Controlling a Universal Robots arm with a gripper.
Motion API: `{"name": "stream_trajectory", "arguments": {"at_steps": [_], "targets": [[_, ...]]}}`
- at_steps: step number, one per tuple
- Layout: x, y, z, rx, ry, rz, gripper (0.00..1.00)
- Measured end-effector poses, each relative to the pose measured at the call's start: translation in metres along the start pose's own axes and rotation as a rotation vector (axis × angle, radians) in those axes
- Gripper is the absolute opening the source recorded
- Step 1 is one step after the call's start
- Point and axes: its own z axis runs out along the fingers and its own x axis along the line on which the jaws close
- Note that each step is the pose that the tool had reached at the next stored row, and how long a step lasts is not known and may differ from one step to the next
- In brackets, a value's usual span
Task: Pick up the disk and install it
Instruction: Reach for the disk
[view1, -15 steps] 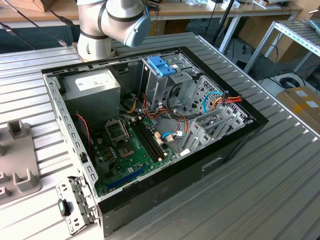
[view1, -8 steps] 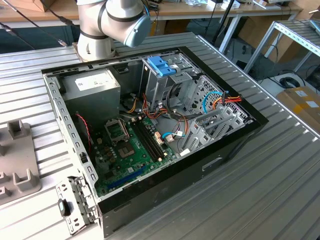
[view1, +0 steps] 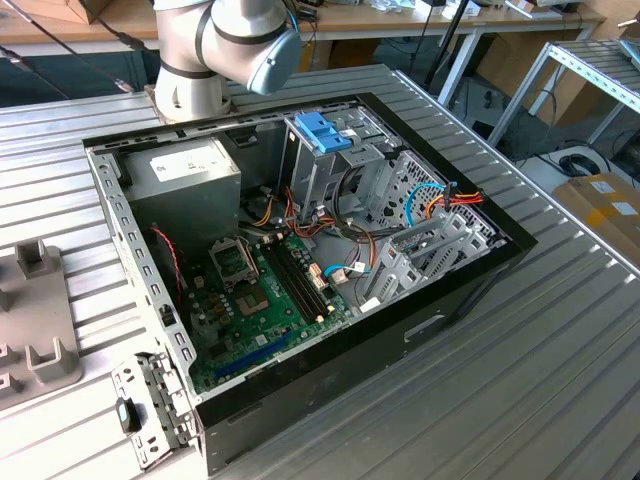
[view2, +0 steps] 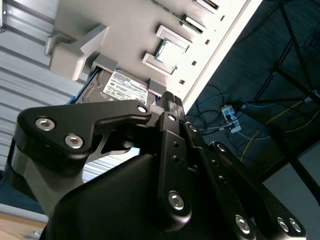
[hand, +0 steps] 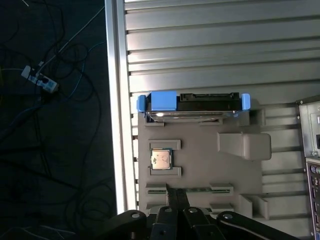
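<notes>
With jaws pressed together and empty, the disk (hand: 200, 106) ahead, standing in its tray (hand: 200, 165), probably wants them spread and centred.

Slatted table (view1: 560, 400) bears case (view1: 330, 395) (open), seemingly tray (view1: 30, 340).

From high off a corner of the table (view1: 560, 380), the exterior view looks down at a slant across the open computer case (view1: 300, 250) toward the arm's base (view1: 190, 95). The first wrist view faces straight down on the grey tray (hand: 200, 165) from well above, taking in floor cables (hand: 50, 100). The second wrist view looks slantwise, close past the gripper (view2: 170, 101). Both wrist views share tray, disk (hand: 192, 106) and chip (hand: 161, 160); the tray also sits at the exterior view's left
</notes>
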Motion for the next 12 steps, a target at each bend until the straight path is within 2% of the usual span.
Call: {"name": "stream_trajectory", "arguments": {"at_steps": [12], "targets": [[0.0079,-0.0007,0.0005,0.0000,0.0000,0.000,0.10]]}}
